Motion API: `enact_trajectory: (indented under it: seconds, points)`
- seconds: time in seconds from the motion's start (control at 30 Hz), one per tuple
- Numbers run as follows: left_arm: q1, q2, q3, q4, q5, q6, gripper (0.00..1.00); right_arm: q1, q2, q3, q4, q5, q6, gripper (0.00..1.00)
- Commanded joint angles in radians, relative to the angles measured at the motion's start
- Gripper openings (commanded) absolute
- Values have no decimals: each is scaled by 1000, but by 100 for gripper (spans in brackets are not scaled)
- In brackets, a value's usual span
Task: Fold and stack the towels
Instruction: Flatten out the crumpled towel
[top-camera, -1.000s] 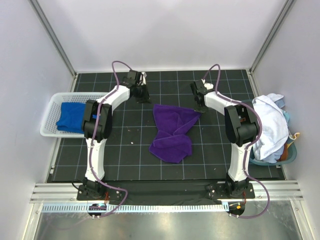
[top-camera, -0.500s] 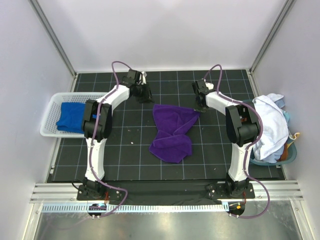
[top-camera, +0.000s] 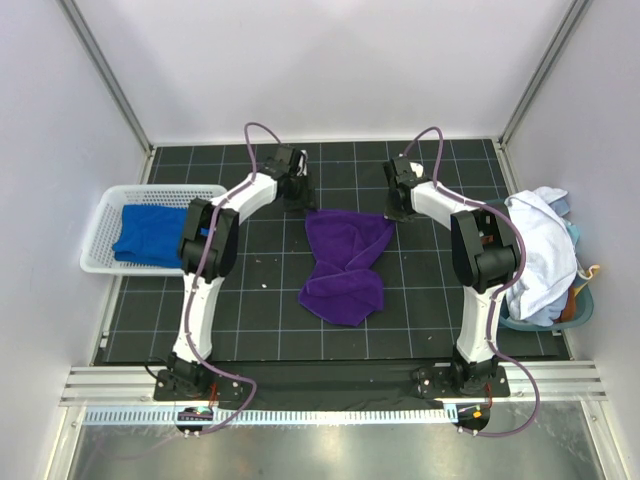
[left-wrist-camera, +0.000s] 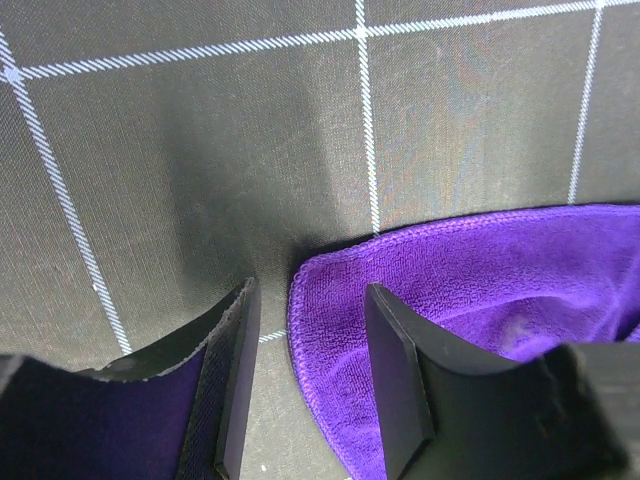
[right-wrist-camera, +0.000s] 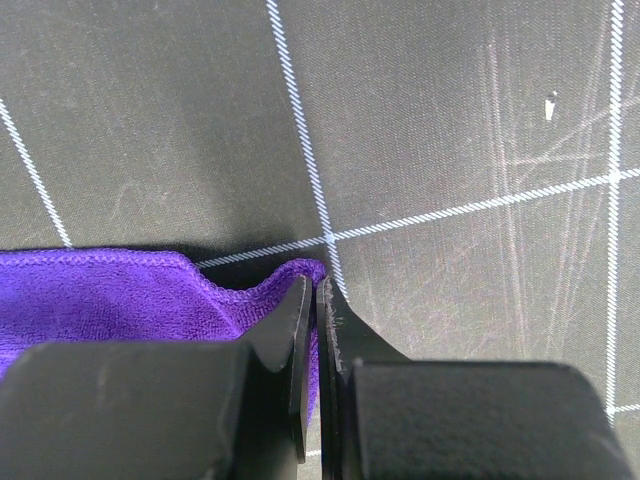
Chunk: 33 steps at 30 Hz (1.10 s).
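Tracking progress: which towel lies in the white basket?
The blue towel, at far left; the purple towel lies on the mat, the white towel heaped at right.

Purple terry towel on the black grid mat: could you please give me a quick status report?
Left gripper open, astride the purple terry towel's far-left corner. Right gripper shut on its far-right corner. Nothing seen in the way.
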Motion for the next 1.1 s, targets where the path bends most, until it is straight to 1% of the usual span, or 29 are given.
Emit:
enact_trajectory:
  seconds: [0.0, 0.07, 0.1, 0.17, 0.2, 0.27, 0.47, 0.73, 0.87, 0.9, 0.97, 1.0, 1.07]
  points:
    - [-28, 27, 30, -52, -106, 30, 50, 1, -11, 31, 30, -9, -18, 4]
    - [-45, 33, 36, -64, -139, 56, 50, 1, -14, 28, 31, -9, -20, 4]
    - [-52, 33, 39, -82, -200, 60, 50, 1, -16, 28, 31, -9, -21, 4]
    - [-77, 39, 41, -93, -245, 79, 51, 1, -17, 28, 33, -12, -23, 4]
    - [-85, 44, 48, -104, -293, 83, 51, 1, -19, 26, 36, -17, -23, 4]
    - [-97, 54, 58, -133, -320, 88, 52, -1, -21, 23, 38, -17, -23, 4]
    - [-131, 84, 68, -142, -360, 94, 52, 1, -28, 20, 45, -25, -24, 4]
    - [-160, 104, 52, -135, -370, 82, 45, 1, -31, 15, 54, -26, -26, 4]
    - [-166, 107, 44, -132, -368, 76, 36, 1, -33, 14, 56, -31, -24, 4]
    - [-165, 105, 38, -127, -365, 76, 31, 1, -33, 14, 56, -32, -26, 4]
    - [-165, 97, 29, -118, -364, 71, 24, 1, -34, 15, 58, -35, -27, 4]
    - [-165, 94, 24, -112, -364, 70, 18, 1, -34, 14, 61, -35, -26, 4]
    - [-163, 90, 28, -110, -365, 73, 13, 1, -36, 20, 56, -37, -30, 4]
